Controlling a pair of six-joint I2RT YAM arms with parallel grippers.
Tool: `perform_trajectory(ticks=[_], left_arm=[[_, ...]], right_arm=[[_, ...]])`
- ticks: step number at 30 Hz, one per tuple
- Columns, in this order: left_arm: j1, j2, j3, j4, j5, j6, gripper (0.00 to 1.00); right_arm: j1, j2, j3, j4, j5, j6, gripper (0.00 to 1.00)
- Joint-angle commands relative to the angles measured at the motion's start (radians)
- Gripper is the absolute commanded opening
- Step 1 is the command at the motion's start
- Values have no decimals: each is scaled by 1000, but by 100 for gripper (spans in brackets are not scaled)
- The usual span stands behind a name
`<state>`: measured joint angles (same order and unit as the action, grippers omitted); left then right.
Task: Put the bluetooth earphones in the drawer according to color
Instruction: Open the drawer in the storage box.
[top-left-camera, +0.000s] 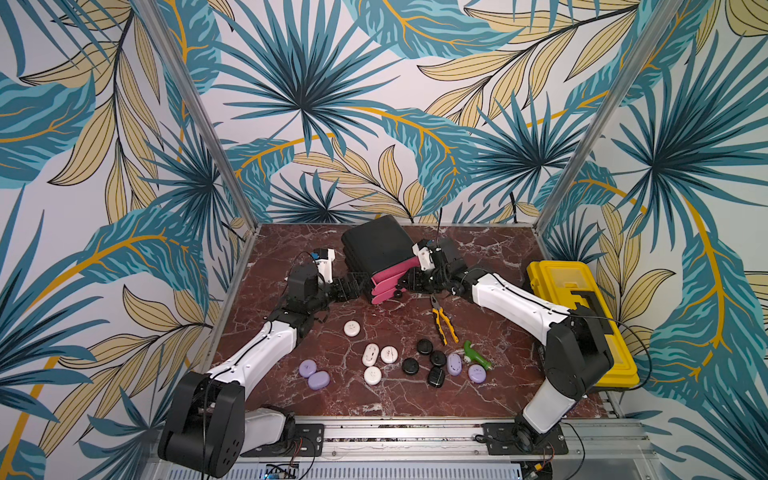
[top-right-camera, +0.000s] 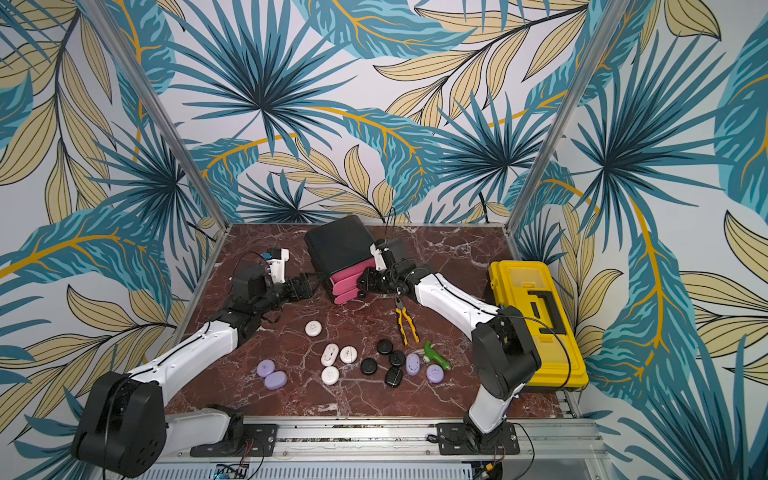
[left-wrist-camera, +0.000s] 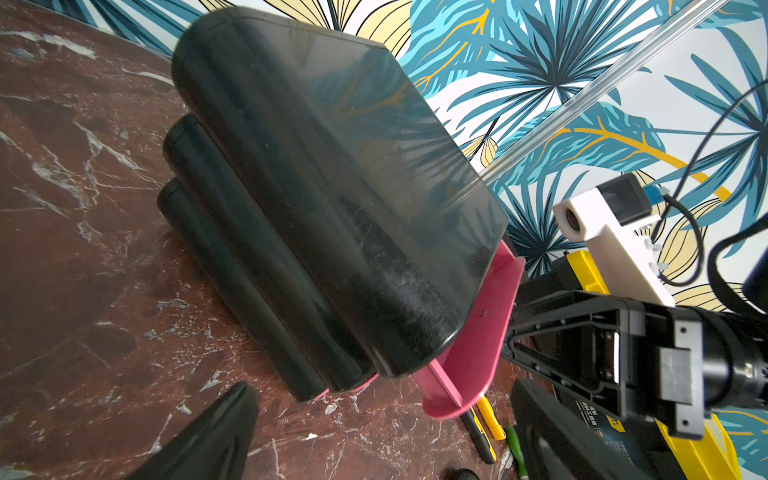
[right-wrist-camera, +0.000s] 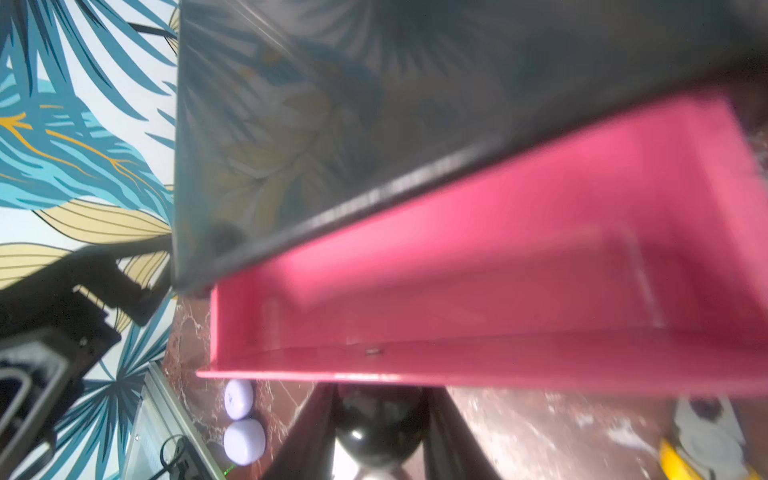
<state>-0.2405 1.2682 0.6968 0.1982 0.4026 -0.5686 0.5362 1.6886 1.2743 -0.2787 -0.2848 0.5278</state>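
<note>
The drawer cabinet (top-left-camera: 374, 245) is black with three stacked pink drawers and stands at the back of the marble table. Its top drawer (right-wrist-camera: 457, 270) is pulled partly out and shows nothing inside. My right gripper (right-wrist-camera: 378, 415) is shut on that drawer's black knob (right-wrist-camera: 378, 432). Beside the cabinet's left side my left gripper (top-left-camera: 357, 286) stands open, holding nothing. The bluetooth earphones lie loose near the front: white ones (top-left-camera: 369, 354), black ones (top-left-camera: 437, 358), and lilac ones in a left pair (top-left-camera: 318, 380) and a right pair (top-left-camera: 454, 364).
A yellow toolbox (top-left-camera: 582, 307) sits at the right edge behind my right arm. Yellow-handled pliers (top-left-camera: 442, 320) lie just in front of the drawers. A green plastic tool (top-left-camera: 476, 353) lies next to the right lilac earphones.
</note>
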Motion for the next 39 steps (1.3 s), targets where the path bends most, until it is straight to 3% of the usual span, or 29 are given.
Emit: perform_trajectory(ticks=[1,14,32,39], left_arm=[[5,-1,-22,28,-12,8,100],[5,-12,-28,27,-22,13,100],[6,-69,-31,-15,-66,45,100],[5,-101,-34,-31,-85,53,100]], right_arm=[[13,-67,-58,-22,10,7,26],[22,-230,-197,-73,47,13,27],[22,-319,-225,-133,82,11,29],[23,-291,-233,-131,94,3,33]])
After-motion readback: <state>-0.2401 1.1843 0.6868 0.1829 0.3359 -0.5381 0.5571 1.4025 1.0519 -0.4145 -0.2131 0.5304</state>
